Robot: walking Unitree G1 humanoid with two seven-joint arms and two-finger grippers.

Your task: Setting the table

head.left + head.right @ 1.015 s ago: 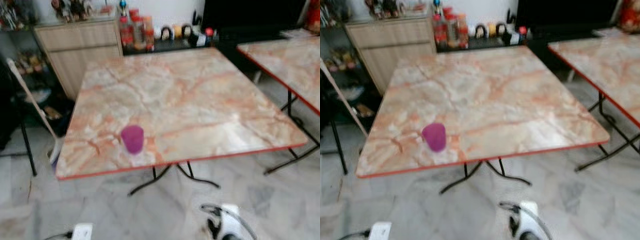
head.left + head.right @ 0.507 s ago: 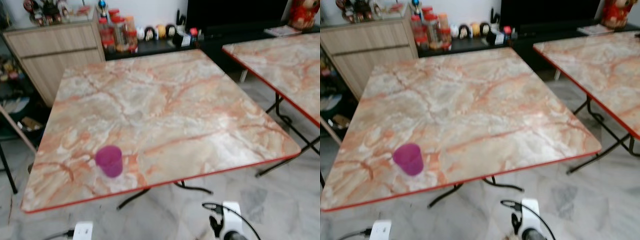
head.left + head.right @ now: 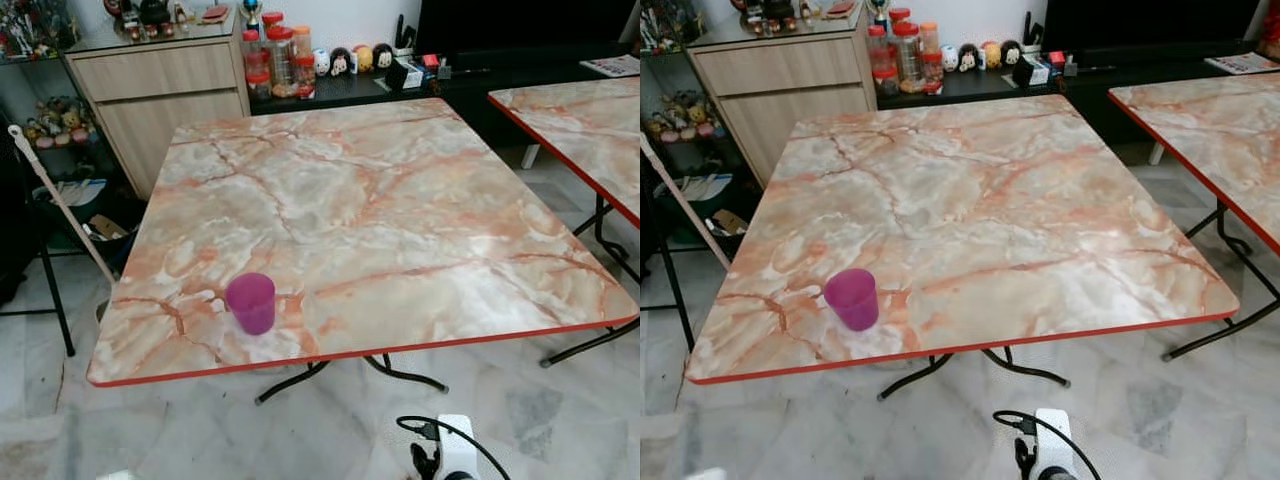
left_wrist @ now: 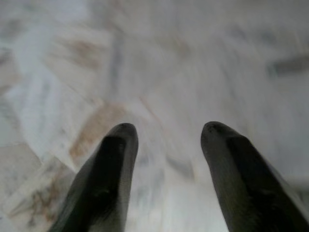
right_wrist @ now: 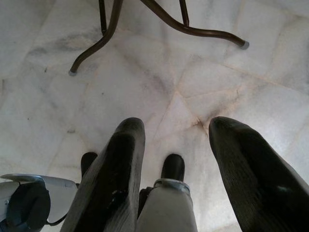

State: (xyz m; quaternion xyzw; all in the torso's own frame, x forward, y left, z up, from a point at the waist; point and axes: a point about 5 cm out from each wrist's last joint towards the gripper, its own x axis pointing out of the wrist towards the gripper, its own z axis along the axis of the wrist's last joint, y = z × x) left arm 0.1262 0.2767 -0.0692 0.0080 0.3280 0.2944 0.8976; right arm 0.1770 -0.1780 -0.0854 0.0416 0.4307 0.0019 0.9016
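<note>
A purple plastic cup [image 3: 250, 302] stands upright near the front left edge of a marble-patterned folding table [image 3: 400, 200] with a red rim. It holds nothing that I can see. My left gripper [image 4: 166, 133] hangs open over the pale floor tiles. My right gripper [image 5: 176, 133] also hangs open, pointing at the floor near the table's dark metal legs [image 5: 111, 34]. Both are well below the tabletop and apart from the cup.
A second marble table [image 3: 590, 120] stands to the right. A wooden cabinet [image 3: 160, 90] and jars [image 3: 275, 60] line the back wall, beside a dark low shelf [image 3: 480, 80]. A broom handle [image 3: 60, 205] leans at the left. My right gripper [image 3: 450, 460] shows below.
The whole picture has shifted to the right and sharpened, so the camera turned. The cup stays at the same spot on the table.
</note>
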